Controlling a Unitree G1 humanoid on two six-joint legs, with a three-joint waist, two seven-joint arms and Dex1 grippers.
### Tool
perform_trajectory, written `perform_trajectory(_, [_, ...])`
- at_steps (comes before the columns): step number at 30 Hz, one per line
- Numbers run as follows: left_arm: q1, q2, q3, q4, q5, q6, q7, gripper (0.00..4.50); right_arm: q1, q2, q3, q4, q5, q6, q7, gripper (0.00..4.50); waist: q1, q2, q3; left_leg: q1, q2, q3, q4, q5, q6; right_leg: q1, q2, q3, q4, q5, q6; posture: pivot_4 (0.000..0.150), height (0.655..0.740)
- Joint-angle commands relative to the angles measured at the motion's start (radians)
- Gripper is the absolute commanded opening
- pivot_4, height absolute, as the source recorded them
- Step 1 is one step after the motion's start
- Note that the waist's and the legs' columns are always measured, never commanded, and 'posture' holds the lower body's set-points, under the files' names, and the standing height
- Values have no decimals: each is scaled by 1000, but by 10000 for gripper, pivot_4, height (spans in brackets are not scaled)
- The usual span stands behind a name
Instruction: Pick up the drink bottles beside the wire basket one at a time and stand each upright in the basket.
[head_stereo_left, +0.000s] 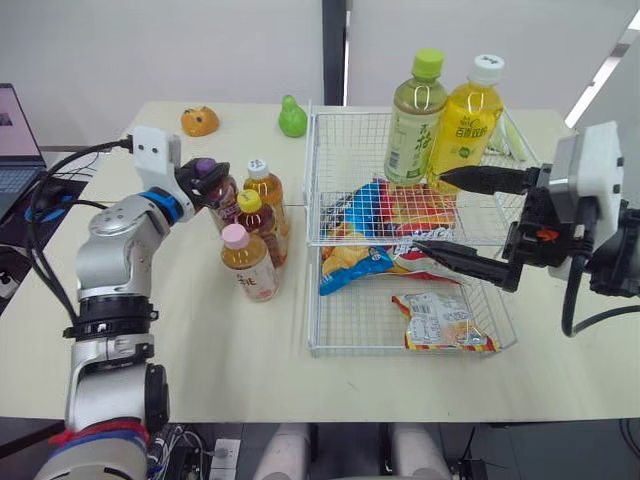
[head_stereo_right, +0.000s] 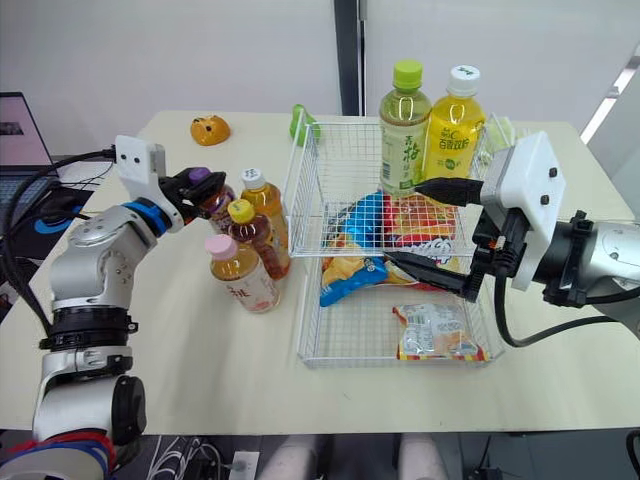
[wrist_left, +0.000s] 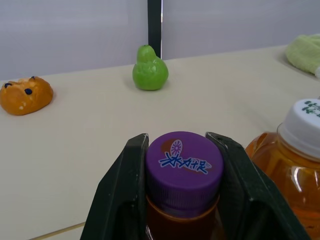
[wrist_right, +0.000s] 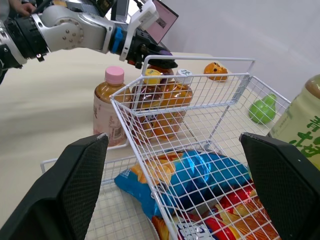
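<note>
Purple-capped bottle (wrist_left: 184, 162) sits left of centre in the head view, at the back of a tight cluster of four beside the wire basket (head_stereo_left: 316, 300). My left gripper (head_stereo_left: 207, 178) is clamped on it, one finger on each side of the cap. The wrist view shows the cap centred between them.

Neighbours are the white-capped bottle (head_stereo_left: 263, 185) just beside it, the yellow-capped bottle (head_stereo_left: 255, 215) in front and the pink-capped bottle (head_stereo_left: 247, 262) nearest the lower edge.

My right gripper (head_stereo_left: 428, 212) is spread wide and hangs over the basket at right of frame, holding nothing.

Already standing at the basket's far end, top centre of frame: green-capped bottle (head_stereo_left: 415, 120) and yellow drink bottle (head_stereo_left: 468, 125). So two look done and four are left.

Plan for the lift, my read:
- The grip is high, so the body may swing. Go straight up and slow until clear of the white and yellow caps.
- Get the base above the basket's left wall before moving right.
- Snack bags (head_stereo_left: 400, 215) cover much of the lower tier's floor and make poor footing. Aim for the bare mesh at lower left of the basket, or next to the standing pair.
- The right gripper is in the drop zone, so pull it back first.
- Release only once the base sits flat.
</note>
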Motion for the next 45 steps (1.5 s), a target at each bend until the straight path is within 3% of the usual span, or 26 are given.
perform_trajectory(1, [-86, 129, 64, -124, -59, 69, -56, 13711, -38, -74, -136, 80, 43, 13, 57, 45000, 1, -1, 1, -1, 0, 0, 0, 0, 0, 0, 0, 0, 0, 0, 0, 1500, 7400])
perform_trajectory(5, [-217, 226, 17, -85, -70, 129, -141, 13711, -15, -106, -170, 125, 35, 9, 110, 45000, 6, -2, 1, -1, 0, -1, 1, 0, 0, 0, 0, -2, -1, 0, 0, 1500, 7400])
perform_trajectory(8, [-408, 262, -47, 22, -44, 162, -201, 13711, 5, -114, -186, 156, 12, 3, 141, 45000, 10, -2, 1, -2, 0, -3, 1, 0, 0, 2, 0, -4, -3, 0, 0, 1500, 7400])
perform_trajectory(12, [-701, 234, -134, 184, -34, 224, -295, 13711, 35, -127, -221, 179, -10, -6, 193, 45000, 8, -3, 2, -5, 0, -3, 2, 0, 0, 3, 1, -10, -8, 2, 2, 1500, 7400])
perform_trajectory(22, [-1091, 75, -194, 482, -31, 285, -438, 13711, 78, -113, -261, 154, -2, 4, 193, 45000, -18, -2, 2, -10, -1, -3, 1, 0, 0, 1, 0, -12, -9, 1, 2, 1500, 7400])
perform_trajectory(32, [-1120, -73, -219, 516, -32, 324, -532, 13711, 107, -103, -287, 140, -7, -4, 179, 45000, -24, -2, 2, -10, -1, -3, 1, 0, 0, 0, 0, -11, -7, 1, 2, 1500, 7400])
perform_trajectory(45, [-915, -214, -238, 437, 18, 186, -480, 13711, 127, -112, -325, 141, -13, -12, 182, 45000, -22, -2, 2, -10, -1, -3, 1, 0, 0, -2, -1, -9, -7, 1, 2, 1500, 7400])
